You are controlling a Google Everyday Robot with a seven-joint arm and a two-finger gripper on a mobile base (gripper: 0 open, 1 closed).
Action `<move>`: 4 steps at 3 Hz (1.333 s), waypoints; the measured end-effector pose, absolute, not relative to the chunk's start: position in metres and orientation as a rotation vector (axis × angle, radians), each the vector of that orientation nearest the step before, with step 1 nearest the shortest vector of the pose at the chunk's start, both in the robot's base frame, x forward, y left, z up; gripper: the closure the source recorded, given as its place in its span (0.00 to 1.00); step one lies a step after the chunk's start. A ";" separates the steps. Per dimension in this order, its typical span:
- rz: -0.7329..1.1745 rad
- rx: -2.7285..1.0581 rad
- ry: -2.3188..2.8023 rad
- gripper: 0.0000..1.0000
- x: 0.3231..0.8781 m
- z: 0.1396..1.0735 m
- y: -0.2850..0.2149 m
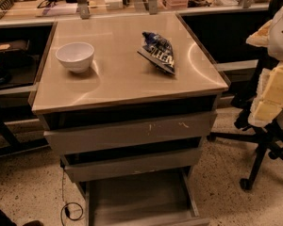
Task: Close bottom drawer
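Camera view: shallow grey metal bottom drawer stands open, well left of pale blocky tool, whose state I cannot tell.

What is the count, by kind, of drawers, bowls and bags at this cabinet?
Drawers: 3, top drawer, middle drawer, bottom drawer
Bowls: 1, white bowl
Bags: 1, snack bag
Total: 5. The gripper is in view.
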State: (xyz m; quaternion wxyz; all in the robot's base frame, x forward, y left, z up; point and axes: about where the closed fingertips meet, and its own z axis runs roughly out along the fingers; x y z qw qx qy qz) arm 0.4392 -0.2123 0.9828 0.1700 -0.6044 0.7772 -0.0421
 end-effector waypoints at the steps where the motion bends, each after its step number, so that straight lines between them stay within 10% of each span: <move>1: -0.120 -1.717 2.208 0.00 0.439 0.983 -0.212; 4: -0.120 -1.717 2.208 0.65 0.439 0.983 -0.212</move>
